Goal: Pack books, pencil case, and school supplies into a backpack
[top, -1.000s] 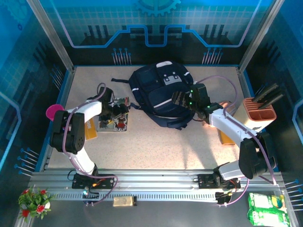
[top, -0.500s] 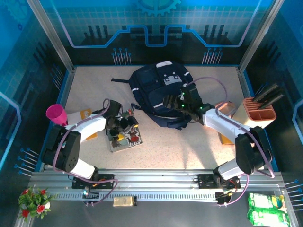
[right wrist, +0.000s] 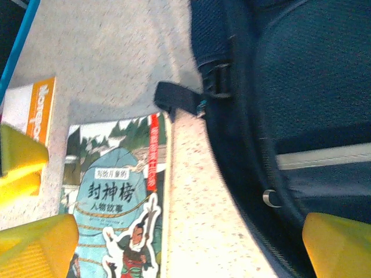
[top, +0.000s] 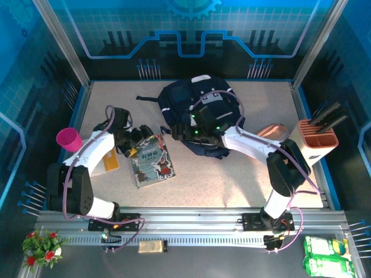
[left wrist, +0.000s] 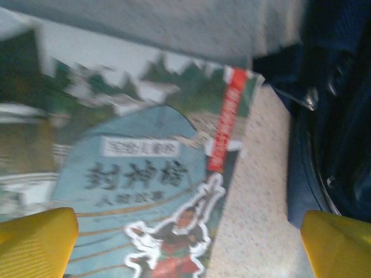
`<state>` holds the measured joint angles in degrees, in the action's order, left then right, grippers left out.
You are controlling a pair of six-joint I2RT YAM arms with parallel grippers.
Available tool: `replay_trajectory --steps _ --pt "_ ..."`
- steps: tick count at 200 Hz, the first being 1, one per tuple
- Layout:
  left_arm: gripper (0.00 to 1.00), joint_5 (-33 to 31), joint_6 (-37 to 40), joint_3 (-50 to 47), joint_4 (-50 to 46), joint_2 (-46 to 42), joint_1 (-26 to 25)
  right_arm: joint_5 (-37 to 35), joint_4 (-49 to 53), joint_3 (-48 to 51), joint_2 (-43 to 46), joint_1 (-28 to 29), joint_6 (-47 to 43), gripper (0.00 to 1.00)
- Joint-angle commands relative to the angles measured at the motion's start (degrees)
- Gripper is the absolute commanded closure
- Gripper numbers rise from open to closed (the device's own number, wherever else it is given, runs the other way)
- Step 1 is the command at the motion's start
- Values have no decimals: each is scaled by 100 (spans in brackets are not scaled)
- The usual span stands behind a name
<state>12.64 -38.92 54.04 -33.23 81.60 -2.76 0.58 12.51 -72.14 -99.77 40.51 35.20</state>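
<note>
The dark navy backpack (top: 200, 110) lies at the table's middle back, also seen as backpack (right wrist: 290, 87) and backpack (left wrist: 333, 116). One of the books, with a blue-green illustrated cover and red strip (top: 152, 162), lies flat just left of it; book (left wrist: 133, 191), book (right wrist: 116, 197). My left gripper (top: 138, 141) hovers open over the book's far left corner, holding nothing. My right gripper (top: 191, 127) is open above the backpack's near-left edge, nothing between its fingers. A flat orange-and-white piece (top: 107, 163) lies left of the book. The pinkish pencil case (top: 272, 132) sits right of the backpack.
A magenta cup (top: 68, 139) stands at the far left. A beige block holder with black handles (top: 317, 139) is at the right edge. A black strap with buckle (right wrist: 179, 98) trails from the backpack toward the book. Bare tabletop (top: 220, 179) lies in front.
The book slid toward the front and a little right and now lies flat, released. My left gripper pulled back up and left. My right gripper swept left across the backpack.
</note>
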Motion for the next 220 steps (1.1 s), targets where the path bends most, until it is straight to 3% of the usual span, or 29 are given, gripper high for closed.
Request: replay_trajectory --steps 1,61,121,150,220 --pt "1 -209 547 -239 -393 -213 309 343 686 -576 -506 190 -338 0" --pt "1 -414 594 -1091 -16 -567 470 451 1651 -1827 -1707 629 -654 13" --pt "4 -187 631 -1456 194 -553 471 50 2484 -2696 -2521 786 -864 39" --pt "7 -53 619 -1458 310 -451 470 -132 2783 -3051 -2793 905 -1048 46" --pt "15 297 692 -1451 490 -54 470 -259 3316 -3543 -3229 959 -1059 47"
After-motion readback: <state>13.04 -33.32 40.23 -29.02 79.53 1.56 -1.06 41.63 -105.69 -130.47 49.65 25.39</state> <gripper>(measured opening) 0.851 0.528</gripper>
